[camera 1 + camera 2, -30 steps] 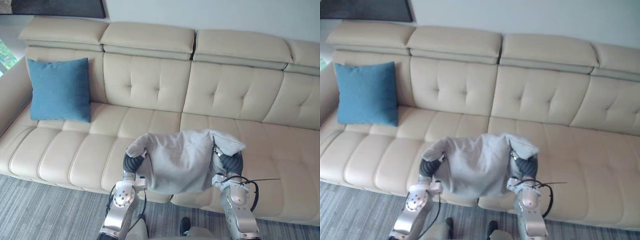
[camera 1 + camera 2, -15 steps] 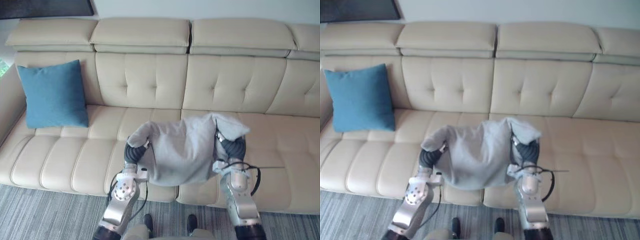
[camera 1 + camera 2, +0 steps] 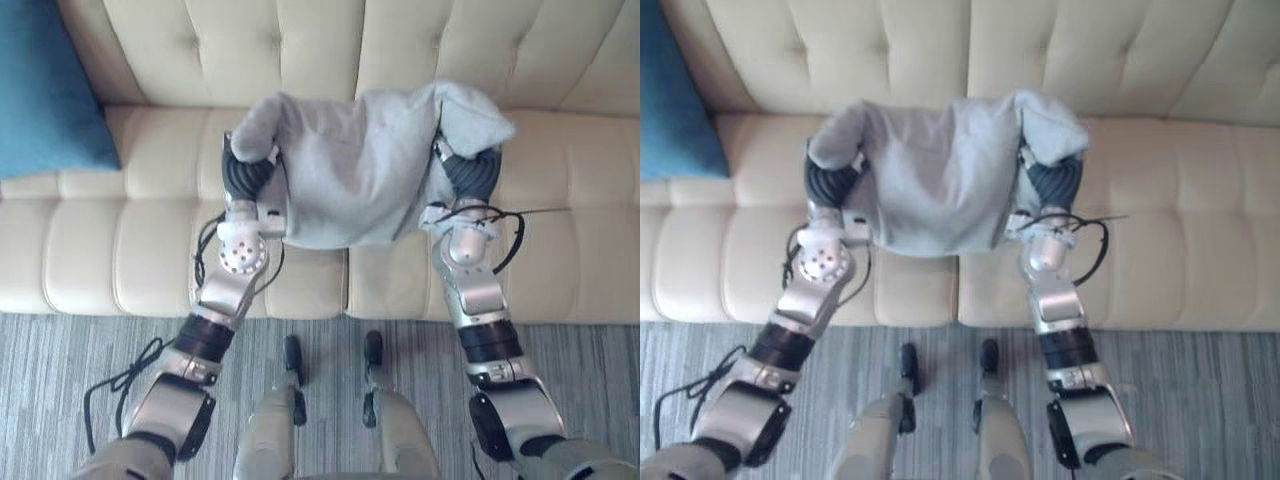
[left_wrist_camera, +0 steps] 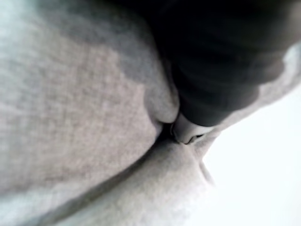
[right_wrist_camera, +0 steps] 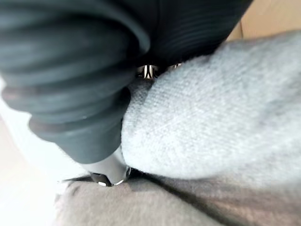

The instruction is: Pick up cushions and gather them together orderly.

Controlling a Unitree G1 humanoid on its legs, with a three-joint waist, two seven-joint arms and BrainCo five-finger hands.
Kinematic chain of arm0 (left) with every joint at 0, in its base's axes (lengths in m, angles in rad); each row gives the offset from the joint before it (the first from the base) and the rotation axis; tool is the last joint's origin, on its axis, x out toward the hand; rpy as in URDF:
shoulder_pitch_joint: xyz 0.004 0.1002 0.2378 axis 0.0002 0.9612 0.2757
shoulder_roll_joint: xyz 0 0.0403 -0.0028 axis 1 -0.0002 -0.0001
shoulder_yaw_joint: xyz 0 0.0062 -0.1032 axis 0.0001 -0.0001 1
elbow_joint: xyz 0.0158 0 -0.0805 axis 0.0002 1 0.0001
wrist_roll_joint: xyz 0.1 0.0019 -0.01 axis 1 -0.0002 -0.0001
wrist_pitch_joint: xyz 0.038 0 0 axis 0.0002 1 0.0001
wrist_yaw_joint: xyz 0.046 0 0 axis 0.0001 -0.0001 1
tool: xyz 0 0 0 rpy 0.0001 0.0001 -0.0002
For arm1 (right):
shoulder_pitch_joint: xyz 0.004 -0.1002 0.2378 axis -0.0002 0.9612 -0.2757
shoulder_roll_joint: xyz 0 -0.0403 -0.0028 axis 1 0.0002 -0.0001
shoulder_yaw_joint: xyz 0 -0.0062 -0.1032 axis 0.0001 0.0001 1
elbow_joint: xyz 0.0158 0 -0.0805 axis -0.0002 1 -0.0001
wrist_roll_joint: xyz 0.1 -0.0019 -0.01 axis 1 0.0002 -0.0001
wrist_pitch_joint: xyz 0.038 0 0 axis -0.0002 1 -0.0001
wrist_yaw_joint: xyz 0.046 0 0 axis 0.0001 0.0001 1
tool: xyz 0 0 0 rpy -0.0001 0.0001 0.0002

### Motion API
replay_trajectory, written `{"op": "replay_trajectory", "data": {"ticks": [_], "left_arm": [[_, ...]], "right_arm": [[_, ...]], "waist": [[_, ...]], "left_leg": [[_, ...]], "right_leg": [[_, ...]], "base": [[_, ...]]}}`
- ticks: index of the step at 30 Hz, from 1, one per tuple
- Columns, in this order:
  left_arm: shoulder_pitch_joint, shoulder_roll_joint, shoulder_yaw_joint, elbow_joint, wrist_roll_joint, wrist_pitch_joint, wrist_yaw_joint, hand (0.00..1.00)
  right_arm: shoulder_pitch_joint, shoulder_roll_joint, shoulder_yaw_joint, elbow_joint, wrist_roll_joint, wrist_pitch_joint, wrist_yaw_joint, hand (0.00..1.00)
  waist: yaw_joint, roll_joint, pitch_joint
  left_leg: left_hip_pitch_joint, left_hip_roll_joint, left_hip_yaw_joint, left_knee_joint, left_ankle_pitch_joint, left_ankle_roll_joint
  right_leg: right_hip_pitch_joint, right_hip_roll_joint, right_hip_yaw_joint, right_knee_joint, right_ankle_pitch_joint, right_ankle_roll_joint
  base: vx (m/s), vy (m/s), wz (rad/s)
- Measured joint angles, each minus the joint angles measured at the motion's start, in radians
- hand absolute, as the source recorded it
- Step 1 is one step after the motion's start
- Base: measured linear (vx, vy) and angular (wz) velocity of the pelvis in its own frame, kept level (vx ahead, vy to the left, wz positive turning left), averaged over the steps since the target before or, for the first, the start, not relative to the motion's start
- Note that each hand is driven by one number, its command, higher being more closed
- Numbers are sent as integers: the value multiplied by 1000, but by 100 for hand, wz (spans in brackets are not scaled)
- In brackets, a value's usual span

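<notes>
A light grey cushion (image 3: 355, 170) hangs between my two hands above the seat of the cream sofa (image 3: 120, 250). Its upper corners fold over my left hand (image 3: 243, 172) and my right hand (image 3: 472, 172), so little more than the dark wrist covers shows there. In the left wrist view a fingertip (image 4: 188, 132) digs into the grey cloth (image 4: 70, 117). In the right wrist view a fingertip (image 5: 110, 169) pinches a bulge of the grey cushion (image 5: 211, 122). A blue cushion (image 3: 40, 100) leans at the sofa's far left end.
The tufted backrest (image 3: 300, 40) rises right behind the grey cushion. Bare seat panels lie between the two cushions and to the right. A grey striped carpet (image 3: 90, 370) runs along the sofa's front edge.
The whole picture has shifted: the camera has tipped down and come closer to the sofa. The grey cushion stays held between both hands, now further in over the seat.
</notes>
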Motion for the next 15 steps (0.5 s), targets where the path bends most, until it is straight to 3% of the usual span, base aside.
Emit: {"op": "replay_trajectory", "data": {"ticks": [2, 3, 4, 5, 15], "left_arm": [[-78, 7, 1, 41, 0, -1, 0, 100], [-115, 20, 1, 55, 0, -2, 1, 0], [-132, 28, 1, 62, 0, -3, 1, 0], [-189, 41, 16, 92, 0, -8, 2, 0], [-422, 129, 111, 323, -1, -28, 6, 0]], "right_arm": [[-57, 0, -23, 32, 0, 0, -20, 100], [-94, 0, -38, 50, 0, 0, -24, 100], [-114, 0, -43, 61, 1, 0, -28, 0], [-175, -1, -48, 89, 1, -2, -43, 0], [-410, -42, -89, 248, 25, -12, -95, 0]], "waist": [[-3, 0, 6], [-7, 0, 18], [-9, -1, 25], [-13, -1, 56], [-22, -2, 57]], "left_leg": [[-44, 0, 0, 0, 9, 2], [-56, 0, 1, 1, 13, 2], [-61, -1, 3, 1, 14, 3], [-65, -1, 6, 1, 15, 3], [-141, 0, 28, 7, 17, 6]], "right_leg": [[-42, 0, 1, -2, 13, -1], [-56, 0, 4, -3, 20, -1], [-61, 0, 5, -3, 22, -1], [-67, 0, 12, -3, 28, 0], [-136, 3, 46, -47, 78, 1]], "base": [[-17, -9, 0], [0, 0, 0], [-21, 2, -8], [-27, 3, -9], [-5, 8, -8]]}}
